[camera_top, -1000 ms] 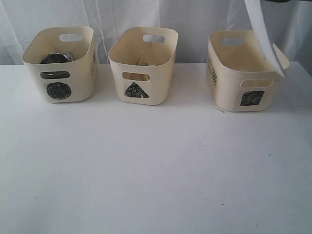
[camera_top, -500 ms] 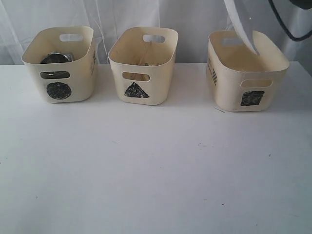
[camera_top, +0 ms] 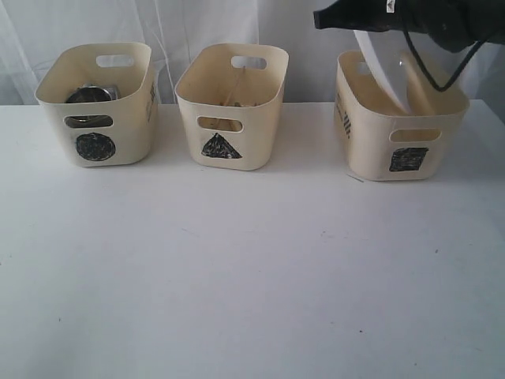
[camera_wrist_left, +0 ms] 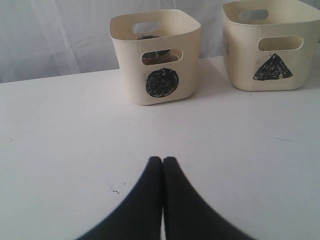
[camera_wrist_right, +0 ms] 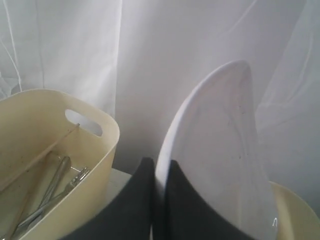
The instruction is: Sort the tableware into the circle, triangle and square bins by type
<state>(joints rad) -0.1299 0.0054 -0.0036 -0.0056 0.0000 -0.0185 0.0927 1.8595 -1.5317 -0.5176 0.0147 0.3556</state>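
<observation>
The plate (camera_top: 384,69), pinched by its rim in the right jaws, is to be lowered edgewise into the square bin (camera_top: 367,134) below them.

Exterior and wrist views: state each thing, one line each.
Cream plastic circle-marked tub: upright, steel tableware inside.
Cream triangle-marked tub: upright, cutlery inside.
Cream square-marked tub: upright.
Large white squarish plate: tilted, partly in it.
Left tool: shut, empty.
Right tool: shut on plate.
</observation>
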